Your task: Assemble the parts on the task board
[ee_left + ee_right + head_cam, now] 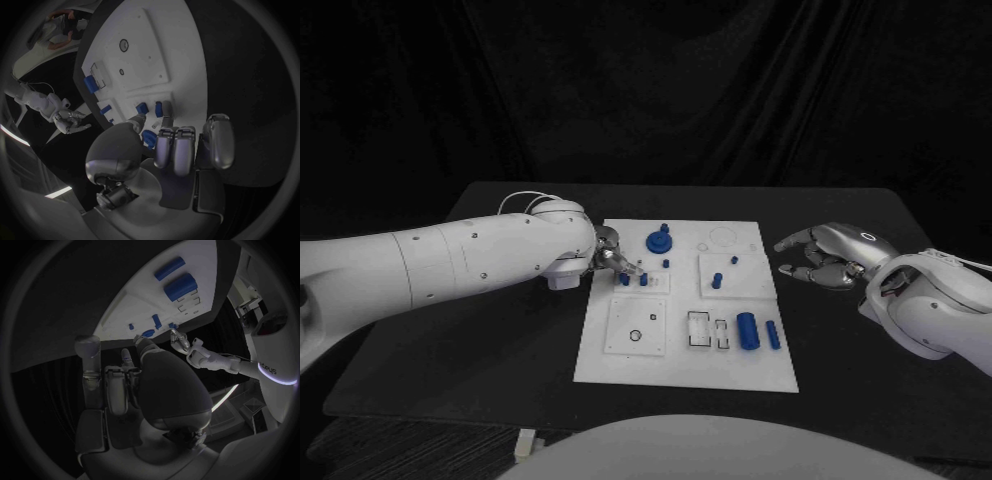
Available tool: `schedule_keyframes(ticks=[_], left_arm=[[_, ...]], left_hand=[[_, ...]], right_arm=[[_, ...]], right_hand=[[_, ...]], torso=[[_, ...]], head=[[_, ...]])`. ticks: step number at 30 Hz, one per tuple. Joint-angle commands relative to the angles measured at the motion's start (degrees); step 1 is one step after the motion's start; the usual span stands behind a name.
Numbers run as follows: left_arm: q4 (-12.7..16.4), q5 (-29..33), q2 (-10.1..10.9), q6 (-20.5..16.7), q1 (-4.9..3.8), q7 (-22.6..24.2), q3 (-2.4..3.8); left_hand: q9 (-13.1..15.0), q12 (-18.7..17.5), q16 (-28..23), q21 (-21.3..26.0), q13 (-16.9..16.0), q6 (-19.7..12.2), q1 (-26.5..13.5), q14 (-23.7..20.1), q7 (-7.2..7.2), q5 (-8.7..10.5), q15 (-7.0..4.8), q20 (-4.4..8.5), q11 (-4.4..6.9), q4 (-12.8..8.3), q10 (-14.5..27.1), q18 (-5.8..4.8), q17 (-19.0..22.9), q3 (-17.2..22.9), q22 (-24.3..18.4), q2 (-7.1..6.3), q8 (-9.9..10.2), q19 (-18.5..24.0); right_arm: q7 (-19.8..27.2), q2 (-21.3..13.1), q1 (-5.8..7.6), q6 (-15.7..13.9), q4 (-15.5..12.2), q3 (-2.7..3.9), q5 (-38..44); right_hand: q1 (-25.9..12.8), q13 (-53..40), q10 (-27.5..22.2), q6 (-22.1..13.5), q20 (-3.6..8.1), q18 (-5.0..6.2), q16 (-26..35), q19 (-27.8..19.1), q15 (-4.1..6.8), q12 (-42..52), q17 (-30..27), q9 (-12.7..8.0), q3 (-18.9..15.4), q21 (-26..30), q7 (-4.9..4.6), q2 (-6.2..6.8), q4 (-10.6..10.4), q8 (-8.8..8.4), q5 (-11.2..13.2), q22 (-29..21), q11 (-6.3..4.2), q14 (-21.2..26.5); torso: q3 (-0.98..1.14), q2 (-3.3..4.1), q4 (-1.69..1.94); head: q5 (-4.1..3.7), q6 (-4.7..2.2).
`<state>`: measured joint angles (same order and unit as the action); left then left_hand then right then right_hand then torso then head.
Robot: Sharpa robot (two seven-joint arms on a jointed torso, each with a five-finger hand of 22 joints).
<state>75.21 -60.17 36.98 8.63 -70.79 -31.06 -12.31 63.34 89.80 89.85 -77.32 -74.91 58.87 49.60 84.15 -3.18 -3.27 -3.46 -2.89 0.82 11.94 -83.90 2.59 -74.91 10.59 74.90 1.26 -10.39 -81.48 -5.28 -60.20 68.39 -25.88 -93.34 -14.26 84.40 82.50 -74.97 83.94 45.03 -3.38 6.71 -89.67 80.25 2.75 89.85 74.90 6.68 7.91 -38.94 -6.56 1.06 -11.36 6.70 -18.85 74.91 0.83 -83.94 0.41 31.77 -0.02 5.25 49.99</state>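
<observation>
From the head camera, the task board (pixel 687 345) lies mid-bench (pixel 473 340); the left robot hand (pixel 610 258) reaches over its nine-o'clock edge, fingertips at two small blue parts (pixel 632 279). At three o'clock the right robot hand (pixel 822 256) hovers off the board, fingers curled, holding nothing. The left wrist camera shows fingers (pixel 167 120) touching a blue part (pixel 158 107), perhaps pinching it; I cannot tell. The right wrist camera shows two large blue cylinders (pixel 178 286) on the board.

The right hand (pixel 134 385) is seen with fingers curled, nothing held. Beyond it the task board (pixel 150 305) carries two blue cylinders (pixel 177 286) (side by side); the left hand (pixel 184 342) is at its far edge.
</observation>
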Motion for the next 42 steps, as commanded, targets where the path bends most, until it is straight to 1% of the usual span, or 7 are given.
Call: schedule_keyframes(ticks=[1, 7, 18, 21, 24, 34, 42], left_arm=[[0.03, 0.12, -0.09, -0.39, 0.16, 0.89, -0.01], [0.10, 0.12, -0.13, -1.19, 0.17, 1.81, 0.00], [0.24, 0.12, -0.02, -2.56, 0.17, 2.88, 0.00], [0.44, 0.12, 0.17, -3.55, 0.17, 3.55, 0.00], [0.62, 0.12, 0.26, -4.38, 0.16, 4.11, 0.00], [0.84, 0.12, 0.10, -4.16, 0.16, 2.50, 0.01], [0.75, 0.11, 0.51, -4.28, 0.14, 0.00, 0.02]], left_hand=[[0.99, 0.20, 0.15, 0.28, -15.09, -0.25, 0.38, 5.85, 0.17, 0.09, 0.00, -0.17, 0.01, 0.16, -6.10, 0.80, -15.09, -0.60, 9.48, 0.60, -0.73, -0.28], [1.77, 0.20, 0.15, 0.20, -15.09, -0.11, 0.87, 5.85, 0.35, -0.19, -0.10, -0.08, 0.15, 0.32, -6.10, 0.77, -15.09, -0.85, 9.58, 1.04, -1.39, -0.38], [3.15, 0.20, 0.15, 0.03, -15.09, 0.05, 2.24, 5.85, 0.76, -2.80, -0.44, 0.23, 0.53, 0.76, -6.10, 0.70, -15.09, -0.98, 9.86, 2.56, -2.52, -0.68], [3.72, 0.20, 0.15, 0.08, -15.09, -0.08, 3.47, 5.85, 0.94, -6.05, -0.61, 0.42, 0.70, 0.70, -6.10, 0.69, -15.09, -0.71, 9.98, 3.24, -2.90, -0.77], [3.88, 0.20, 0.15, 0.04, -15.09, -0.03, 3.81, 5.85, 1.00, -6.87, -0.66, 0.46, 0.76, 0.73, -6.10, 0.67, -15.09, -0.57, 10.04, 3.54, -3.04, -0.83], [4.49, 0.20, 0.15, 0.05, -15.09, -0.29, 5.24, 5.85, 1.19, -13.11, -0.86, 0.70, 0.96, 1.21, -6.10, 0.63, -15.09, 0.38, 10.34, 4.21, -3.39, -1.05], [4.83, 0.20, 0.15, 0.00, -15.09, -0.39, 5.67, 5.85, 1.17, -13.41, -0.89, 0.73, 0.97, 0.82, -6.10, 0.60, -15.09, 0.26, 10.44, 3.17, -3.60, -1.17]], right_arm=[[-1.15, -0.02, -0.14, 0.30, 0.01, 0.03, 0.14], [-1.20, 0.09, -0.16, 0.34, 0.08, 0.03, 0.14], [-1.27, 0.08, -0.24, 0.36, 0.10, 0.03, 0.14], [-1.30, 0.05, -0.25, 0.35, 0.13, 0.03, 0.14], [-1.31, 0.07, -0.26, 0.35, 0.16, 0.03, 0.14], [-1.28, 0.09, -0.28, 0.36, 0.14, 0.03, 0.14], [-1.16, -0.10, -0.30, 0.17, 0.05, 0.03, 0.14]], right_hand=[[0.41, -15.03, 6.06, 0.39, -0.29, 0.82, -0.33, -0.06, -0.33, 0.15, 15.10, -0.05, 0.02, 0.32, -0.04, -0.07, 0.15, -0.14, -0.38, 5.03, 0.28, -6.06], [0.43, -15.03, 6.06, 0.40, -0.29, 0.81, -0.33, -0.04, -0.33, 0.15, 15.10, -0.06, 0.06, 0.25, -0.05, -0.09, 0.18, -0.14, -0.42, 5.04, 0.28, -6.06], [0.46, -15.03, 6.06, 0.45, -0.28, 0.81, -0.33, -0.03, -0.33, 0.15, 15.10, -0.12, 0.29, 0.26, -0.08, -0.30, 0.21, -0.17, -0.67, 5.05, 0.30, -6.06], [0.46, -15.03, 6.06, 0.48, -0.28, 0.81, -0.33, -0.03, -0.34, 0.15, 15.10, -0.15, 0.44, 0.33, -0.11, -0.43, 0.21, -0.19, -0.85, 5.04, 0.31, -6.06], [0.46, -15.03, 6.06, 0.48, -0.28, 0.82, -0.33, -0.04, -0.34, 0.15, 15.10, -0.16, 0.48, 0.37, -0.11, -0.48, 0.21, -0.20, -0.91, 5.03, 0.32, -6.06], [0.47, -15.03, 6.06, 0.49, -0.29, 0.80, -0.33, -0.02, -0.35, 0.15, 15.10, -0.22, 0.67, 0.30, -0.13, -0.60, 0.24, -0.24, -1.29, 5.05, 0.32, -6.06], [0.38, -15.03, 6.06, 0.51, -0.29, 0.81, -0.33, -0.03, -0.37, 0.15, 15.10, -0.27, 0.79, 0.39, -0.15, -0.63, 0.21, -0.28, -1.66, 5.04, 0.34, -6.06]], torso=[[0.02, 0.01, 0.03], [-0.01, 0.03, 0.02], [0.03, 0.01, 0.02], [0.03, 0.01, 0.07], [0.01, 0.01, 0.09], [0.00, 0.08, 0.08], [-0.02, 0.03, 0.05]], head=[[-0.04, 0.01], [-0.02, 0.01], [-0.11, 0.01], [-0.24, 0.01], [-0.24, 0.01], [-0.02, 0.01], [-0.08, 0.01]])
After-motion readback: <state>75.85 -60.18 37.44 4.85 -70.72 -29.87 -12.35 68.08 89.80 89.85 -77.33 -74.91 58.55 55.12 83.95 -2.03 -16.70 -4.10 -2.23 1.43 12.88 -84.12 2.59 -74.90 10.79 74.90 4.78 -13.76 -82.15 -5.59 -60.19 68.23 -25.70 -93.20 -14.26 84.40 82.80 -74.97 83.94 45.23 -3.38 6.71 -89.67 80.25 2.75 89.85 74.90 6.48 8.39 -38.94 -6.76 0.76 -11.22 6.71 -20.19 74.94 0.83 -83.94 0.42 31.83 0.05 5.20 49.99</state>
